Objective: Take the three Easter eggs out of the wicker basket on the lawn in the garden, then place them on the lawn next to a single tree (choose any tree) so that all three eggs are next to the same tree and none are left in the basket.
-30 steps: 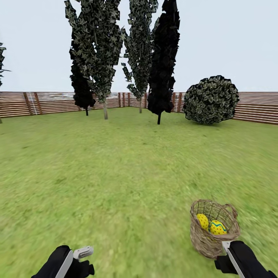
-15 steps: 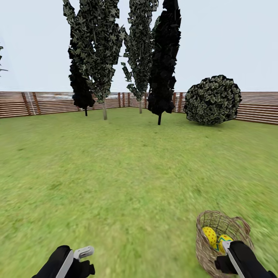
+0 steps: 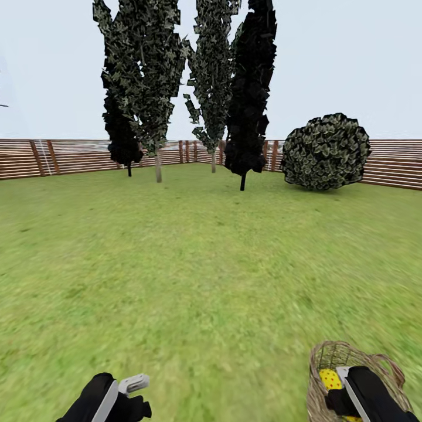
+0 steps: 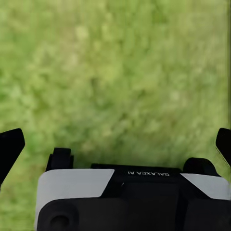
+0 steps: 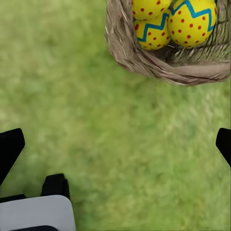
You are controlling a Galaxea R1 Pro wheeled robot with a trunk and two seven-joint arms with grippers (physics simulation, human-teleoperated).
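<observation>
— Where is the wicker basket (image 3: 328, 375) just now?

— On the lawn (image 3: 199, 275), low at the robot's right in the head view, partly behind the right arm. The right wrist camera looks down into it: all three Easter eggs (image 5: 171, 21) lie packed together inside, touching one another, none out on the grass yet.

— And the right gripper (image 5: 115, 144)?

— Its fingers are spread wide, nothing between them, hanging over bare grass just beside the basket's rim. I'd judge it is held apart so it can drop over an egg once it lines up with the opening.

— The left gripper (image 4: 115, 144)?

— Also parted and empty, over plain grass well apart from the basket, probably kept clear of the right arm.

— A tree for the drop?

— Dark narrow trees (image 3: 146, 70) and a round bush (image 3: 326, 151) stand far off by the slatted fence (image 3: 387, 161); no thick-trunked tree is in sight, but any of the narrow ones will do.
</observation>
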